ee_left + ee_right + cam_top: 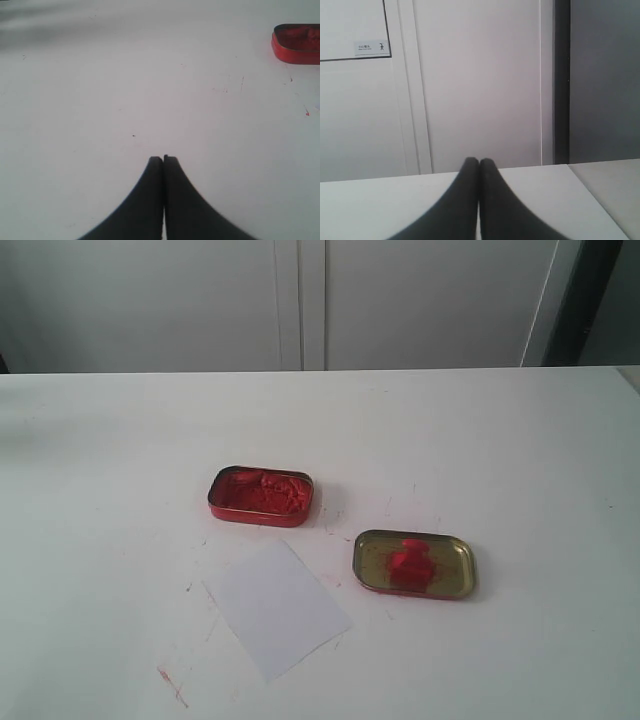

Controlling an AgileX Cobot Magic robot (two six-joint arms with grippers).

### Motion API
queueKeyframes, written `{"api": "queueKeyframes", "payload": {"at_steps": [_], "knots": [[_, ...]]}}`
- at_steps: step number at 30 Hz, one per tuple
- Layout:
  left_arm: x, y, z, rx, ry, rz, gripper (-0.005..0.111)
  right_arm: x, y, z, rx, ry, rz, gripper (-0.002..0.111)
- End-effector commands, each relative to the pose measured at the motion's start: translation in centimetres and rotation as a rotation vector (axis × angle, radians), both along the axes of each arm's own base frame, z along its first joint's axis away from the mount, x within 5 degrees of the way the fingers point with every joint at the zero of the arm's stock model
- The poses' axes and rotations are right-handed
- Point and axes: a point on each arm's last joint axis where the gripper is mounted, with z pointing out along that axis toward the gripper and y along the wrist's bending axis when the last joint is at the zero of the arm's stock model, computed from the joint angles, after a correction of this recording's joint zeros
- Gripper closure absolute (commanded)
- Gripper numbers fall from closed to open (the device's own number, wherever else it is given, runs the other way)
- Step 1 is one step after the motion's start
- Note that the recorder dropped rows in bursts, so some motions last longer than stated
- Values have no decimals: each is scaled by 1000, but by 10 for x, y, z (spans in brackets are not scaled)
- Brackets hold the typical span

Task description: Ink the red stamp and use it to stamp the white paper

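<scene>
A: We see a white worktop (520,440), smooth and matt, flecked with red scuffs. The white paper (277,608) looks thin, matt and uncreased.

B: We agree. The red tin (258,512) has glossy painted metal walls; its paste (262,490) is lumpy and rough. The gold lid (375,558) shows bare metal with a dull sheen. The left pincer (163,159) and right pincer (479,161) look black, smooth and matt.
</scene>
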Motion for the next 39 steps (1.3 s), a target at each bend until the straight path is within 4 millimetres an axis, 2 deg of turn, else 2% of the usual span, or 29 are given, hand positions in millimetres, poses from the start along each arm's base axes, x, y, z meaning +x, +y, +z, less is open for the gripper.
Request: {"api": "queueKeyframes", "payload": {"at_steps": [1, 9, 17, 23, 25, 31, 39], "knots": [[0, 0, -1, 2, -5, 0, 107, 12, 0, 16, -15, 81, -3, 108], [0, 0, -1, 2, -5, 0, 107, 45, 0, 33, -15, 314, 9, 108], [0, 0, -1, 2, -5, 0, 107, 78, 1, 42, -16, 536, 23, 108], [0, 0, -1, 2, -5, 0, 107, 123, 2, 50, -57, 765, 49, 108], [0, 0, -1, 2, -5, 0, 107, 144, 2, 49, -50, 858, 59, 108], [0, 0, -1, 2, -5, 0, 107, 188, 4, 35, -77, 1050, 93, 108], [0, 0, -1, 2, -5, 0, 107, 230, 33, 15, -240, 1145, 246, 108]]}}
